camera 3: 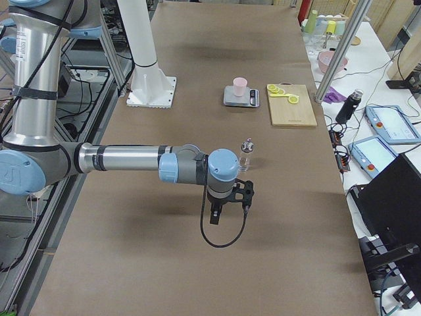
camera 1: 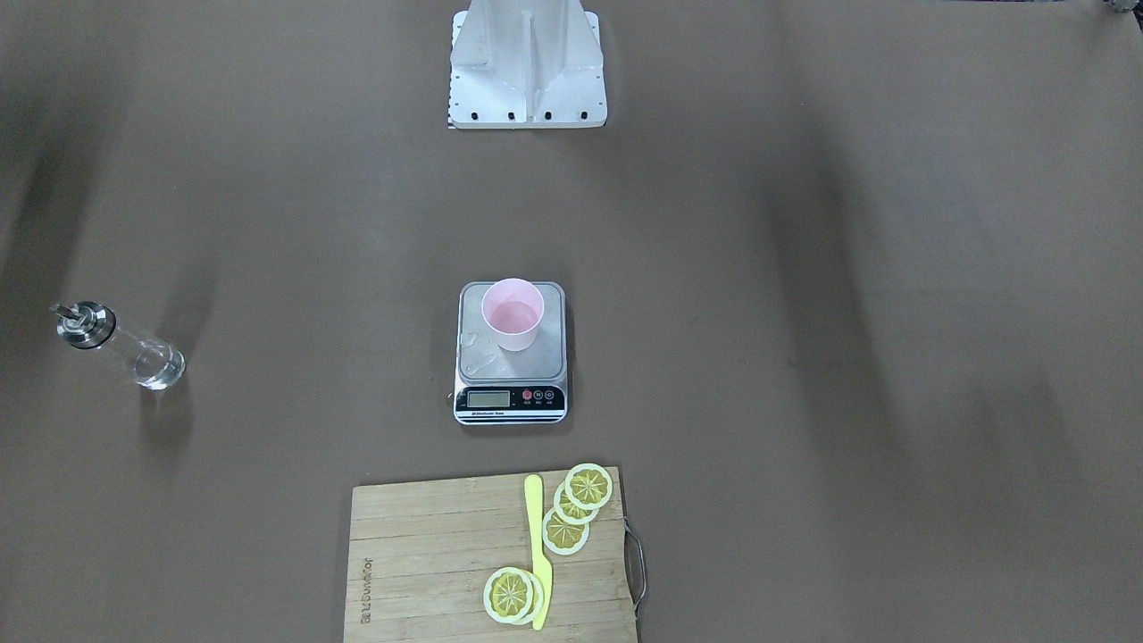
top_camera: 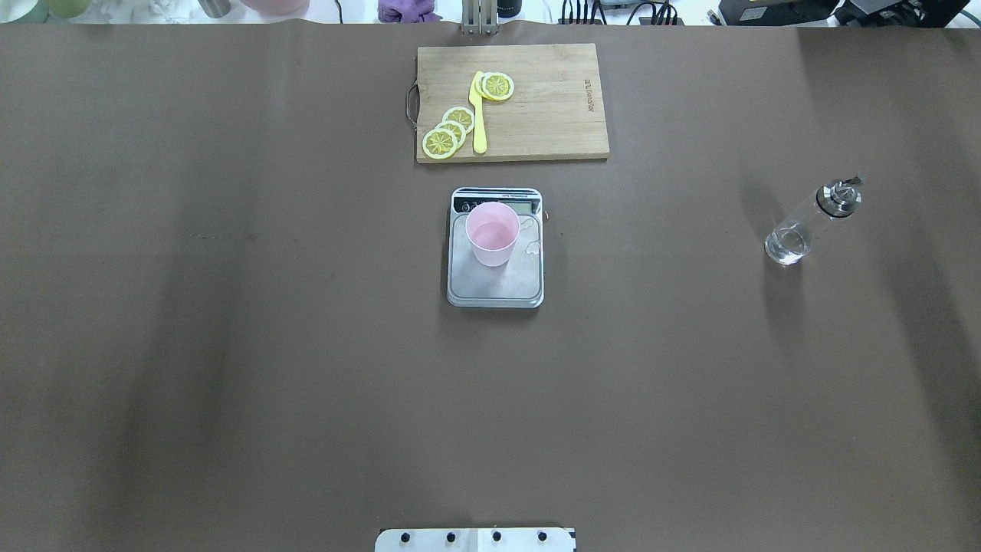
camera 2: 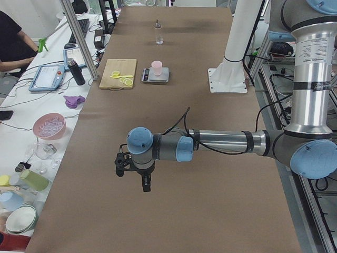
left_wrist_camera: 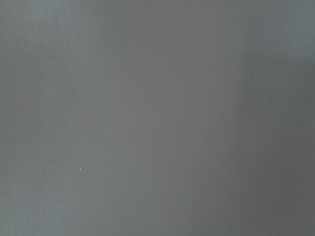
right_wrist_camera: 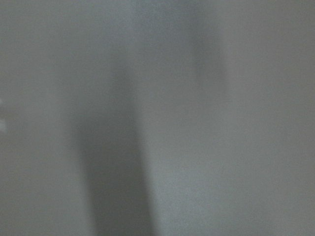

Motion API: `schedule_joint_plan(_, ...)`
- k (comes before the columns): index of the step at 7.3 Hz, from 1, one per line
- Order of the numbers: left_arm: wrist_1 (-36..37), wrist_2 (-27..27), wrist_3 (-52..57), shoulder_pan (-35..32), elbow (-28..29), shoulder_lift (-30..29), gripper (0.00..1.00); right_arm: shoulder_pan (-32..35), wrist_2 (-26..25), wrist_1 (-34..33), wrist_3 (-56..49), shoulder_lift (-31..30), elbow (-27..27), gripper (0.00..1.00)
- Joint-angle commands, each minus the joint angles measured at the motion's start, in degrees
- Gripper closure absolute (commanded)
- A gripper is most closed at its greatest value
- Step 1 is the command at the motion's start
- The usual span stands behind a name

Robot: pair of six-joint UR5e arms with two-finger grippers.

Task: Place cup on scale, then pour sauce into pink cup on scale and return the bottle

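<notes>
Pincer on left (camera 2: 134, 176): hangs over worktop (top_camera: 230, 345), well away, empty, whether open or closed impossible to tell. Centre: cup (top_camera: 492, 234) upright on scale (top_camera: 494, 287), placed there for weighing. Further right: bottle (top_camera: 805, 228) upright, well apart, seemingly returned. Right pincer (camera 3: 229, 205): hangs beyond, also empty, open or closed likewise untellable.

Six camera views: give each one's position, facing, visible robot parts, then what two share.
Exterior front-facing: across the table, looking down at the small silver digital scale; white robot base shows.
Overhead exterior: behind the robot, facing forward; base edge only.
Exterior left: table's end; left arm near.
Exterior right: opposite end; right arm near.
Left wrist-mounted: featureless grey; no fingers.
Right wrist-mounted: blurred grey; no fingers.
First two share: pale pink plastic cup on the scale.
</notes>
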Motion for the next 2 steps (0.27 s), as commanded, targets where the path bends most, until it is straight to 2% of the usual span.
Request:
schedule_joint_plan(1, 0.0, -0.09, -0.01, -0.02, -0.04, -0.08, 0.02, 0.06, 0.0, 0.07, 0.0, 0.03, 0.09, 0.0)
schedule_joint_plan(2, 0.0, -0.09, -0.01, -0.02, -0.04, -0.08, 0.02, 0.06, 0.0, 0.07, 0.0, 0.03, 0.09, 0.0)
